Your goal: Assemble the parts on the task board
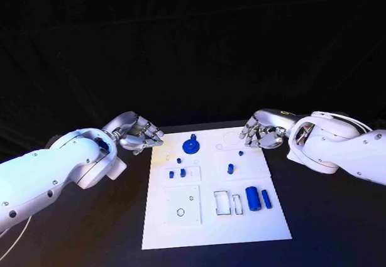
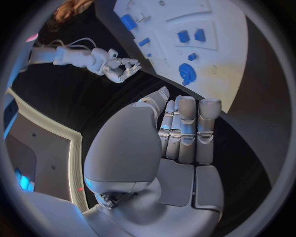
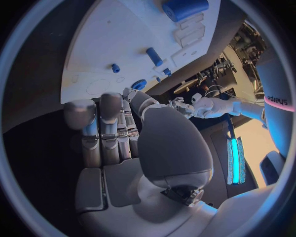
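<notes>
Left hand [image 1: 137,133]: hovered just off the far left corner of the task board [image 1: 170,233], fingers partly curled, palm empty.
Right hand [image 1: 262,130]: hovered at the board's far right edge, fingers loosely apart, nothing held.
Task board: flat white rectangular plate, centred on the black table [image 1: 67,252]; bare black margin lay along both long sides.
Round part [image 1: 190,146]: blue disc-shaped piece near the far edge, between the two hands.
Large cylinder [image 1: 252,199]: smooth blue, lying beside a thinner blue cylinder [image 1: 266,198] toward the near right.
Small parts [image 1: 177,173]: short blue pegs standing mid-board.
Recesses [image 1: 222,202]: rectangular outlines left of the cylinders.
</notes>
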Robot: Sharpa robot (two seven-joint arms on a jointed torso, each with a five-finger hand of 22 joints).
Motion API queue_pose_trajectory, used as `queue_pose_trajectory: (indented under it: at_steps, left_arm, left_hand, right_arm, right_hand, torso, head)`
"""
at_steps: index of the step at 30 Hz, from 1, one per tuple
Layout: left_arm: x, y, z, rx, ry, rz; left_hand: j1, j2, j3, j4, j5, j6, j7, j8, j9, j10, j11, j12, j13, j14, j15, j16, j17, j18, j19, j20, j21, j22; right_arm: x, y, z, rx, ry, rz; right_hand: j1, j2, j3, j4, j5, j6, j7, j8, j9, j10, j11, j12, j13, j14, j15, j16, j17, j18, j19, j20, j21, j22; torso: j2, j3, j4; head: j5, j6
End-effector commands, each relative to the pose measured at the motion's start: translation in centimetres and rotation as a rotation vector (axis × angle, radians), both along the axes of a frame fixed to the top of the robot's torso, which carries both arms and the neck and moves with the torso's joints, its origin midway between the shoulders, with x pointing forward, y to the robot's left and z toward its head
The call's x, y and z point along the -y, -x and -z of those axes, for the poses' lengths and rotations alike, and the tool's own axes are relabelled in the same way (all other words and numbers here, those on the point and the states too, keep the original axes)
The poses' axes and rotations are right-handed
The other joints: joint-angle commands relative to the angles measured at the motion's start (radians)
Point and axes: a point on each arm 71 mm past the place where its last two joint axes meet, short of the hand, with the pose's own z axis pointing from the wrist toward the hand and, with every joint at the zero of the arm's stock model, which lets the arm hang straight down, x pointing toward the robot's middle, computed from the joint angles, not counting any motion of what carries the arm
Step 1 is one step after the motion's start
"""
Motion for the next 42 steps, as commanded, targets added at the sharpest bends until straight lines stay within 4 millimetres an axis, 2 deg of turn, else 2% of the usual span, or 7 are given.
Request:
queue_pose_trajectory:
  at_steps: [1,5,11,20,30,37,42]
  left_arm:
    - [-0.2,0.5,-0.2,-0.145,0.435,-0.078]
    - [-0.4,1.3,-0.2,-0.196,0.572,-0.105]
    - [-0.1,2.2,-0.4,-0.226,0.652,-0.103]
    - [0.4,2.8,-0.5,-0.236,0.683,-0.088]
    - [0.1,2.8,-0.5,-0.239,0.685,-0.095]
    - [0.0,2.8,-0.4,-0.244,0.681,-0.100]
    - [-0.1,2.8,-0.4,-0.247,0.680,-0.102]
  left_hand:
    - [0.008,0.001,0.004,-0.002,-0.001,0.005,-0.003,0.005,-0.002,0.024,-0.005,0.019,0.007,-0.032,-0.002,-0.049,-0.064,0.018,-0.036,-0.001,-0.064,-0.061]
    - [-0.003,-0.003,-0.006,0.003,-0.002,0.010,-0.007,0.006,-0.003,0.036,-0.010,0.038,0.016,-0.049,-0.006,-0.079,-0.102,0.028,-0.063,-0.004,-0.127,-0.119]
    - [-0.005,-0.002,-0.011,0.003,-0.002,0.010,-0.005,0.005,-0.005,0.030,-0.008,0.046,0.020,-0.056,-0.006,-0.091,-0.114,0.036,-0.085,-0.005,-0.181,-0.168]
    - [-0.002,-0.002,-0.014,-0.001,-0.002,0.002,0.002,0.001,-0.008,0.018,-0.003,0.050,0.023,-0.064,-0.001,-0.103,-0.126,0.043,-0.103,-0.002,-0.232,-0.215]
    - [-0.002,-0.003,-0.017,-0.003,-0.002,-0.002,0.005,-0.001,-0.009,0.012,-0.001,0.053,0.024,-0.068,0.001,-0.108,-0.131,0.046,-0.109,-0.001,-0.252,-0.233]
    - [0.001,-0.001,-0.017,-0.004,-0.001,-0.005,0.007,-0.003,-0.010,0.008,0.000,0.054,0.025,-0.069,0.001,-0.111,-0.134,0.047,-0.111,0.000,-0.262,-0.242]
    - [0.002,0.000,-0.016,-0.005,-0.001,-0.006,0.008,-0.003,-0.011,0.006,0.001,0.055,0.025,-0.070,0.002,-0.112,-0.136,0.047,-0.111,0.000,-0.267,-0.247]
  right_arm:
    - [-0.7,0.2,0.6,0.078,0.217,-0.013]
    - [-1.5,0.3,1.2,0.097,0.278,-0.019]
    - [-2.8,0.4,2.6,0.091,0.338,-0.033]
    - [-3.7,0.5,3.7,0.102,0.369,-0.040]
    - [-4.0,0.4,3.9,0.108,0.376,-0.043]
    - [-4.1,0.3,3.9,0.112,0.379,-0.043]
    - [-4.1,0.4,4.0,0.106,0.372,-0.047]
  right_hand:
    - [-0.019,-0.005,0.024,0.005,-0.008,0.003,0.001,-0.010,0.002,-0.011,0.003,-0.008,-0.001,0.044,-0.001,0.121,0.119,-0.021,0.012,0.003,0.110,0.108]
    - [-0.034,-0.020,0.056,0.012,-0.014,-0.004,0.006,-0.017,0.002,-0.041,0.012,-0.010,-0.013,0.038,0.006,0.230,0.227,-0.034,0.020,0.012,0.216,0.214]
    - [-0.046,-0.040,0.088,0.016,-0.015,-0.020,0.010,-0.017,0.000,-0.064,0.020,-0.010,-0.028,0.037,0.013,0.345,0.338,-0.048,0.032,0.024,0.321,0.320]
    - [-0.055,-0.053,0.094,0.020,-0.020,-0.031,0.017,-0.017,0.000,-0.088,0.028,-0.011,-0.037,0.031,0.019,0.364,0.354,-0.049,0.027,0.032,0.338,0.340]
    - [-0.047,-0.045,0.109,0.018,-0.027,-0.021,0.014,-0.010,0.004,-0.079,0.026,-0.003,-0.036,0.036,0.019,0.405,0.395,-0.060,0.046,0.035,0.393,0.393]
    - [-0.039,-0.036,0.136,0.015,-0.063,-0.005,0.009,-0.004,0.010,-0.061,0.020,0.005,-0.032,0.038,0.015,0.441,0.429,-0.070,0.063,0.034,0.443,0.441]
    - [-0.015,-0.006,0.165,0.004,-0.096,0.028,-0.003,0.013,0.021,-0.023,0.008,0.022,-0.022,0.042,0.005,0.468,0.455,-0.077,0.078,0.028,0.478,0.475]
  torso:
    - [-0.001,-0.0003,-0.0006]
    - [-0.001,0.0004,0.0026]
    - [0.000,-0.0007,0.0010]
    - [0.000,0.0004,0.0020]
    - [-0.001,0.0007,0.0015]
    - [-0.001,0.0004,0.0016]
    - [-0.001,0.0003,0.0010]
  head:
    - [-0.009,0.000]
    - [-0.023,0.001]
    - [-0.024,0.000]
    - [-0.024,-0.004]
    - [-0.024,-0.009]
    - [-0.024,-0.010]
    - [-0.025,-0.010]
